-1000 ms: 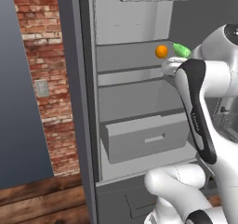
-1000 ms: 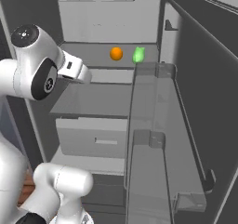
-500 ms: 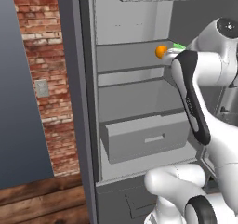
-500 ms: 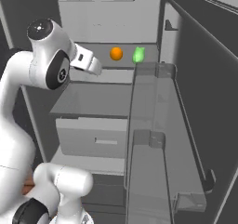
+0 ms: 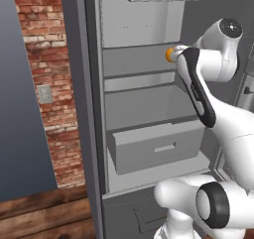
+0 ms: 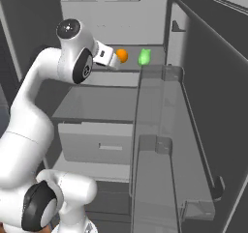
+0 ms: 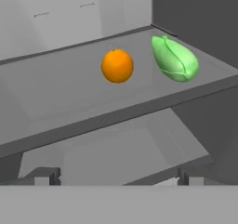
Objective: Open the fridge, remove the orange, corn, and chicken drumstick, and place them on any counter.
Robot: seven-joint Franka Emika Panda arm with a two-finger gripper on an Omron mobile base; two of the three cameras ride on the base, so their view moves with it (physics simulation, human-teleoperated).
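One orange (image 7: 117,65), one corn (image 7: 175,59), one fridge (image 6: 203,96).

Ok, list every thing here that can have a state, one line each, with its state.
fridge: door swung open, inside showing.
drawer: closed, at the bottom of the fridge.
orange: resting on the upper shelf, not held.
corn: lying on the same shelf beside the orange, apart from it, not held.
gripper: open, holding nothing, short of the orange.
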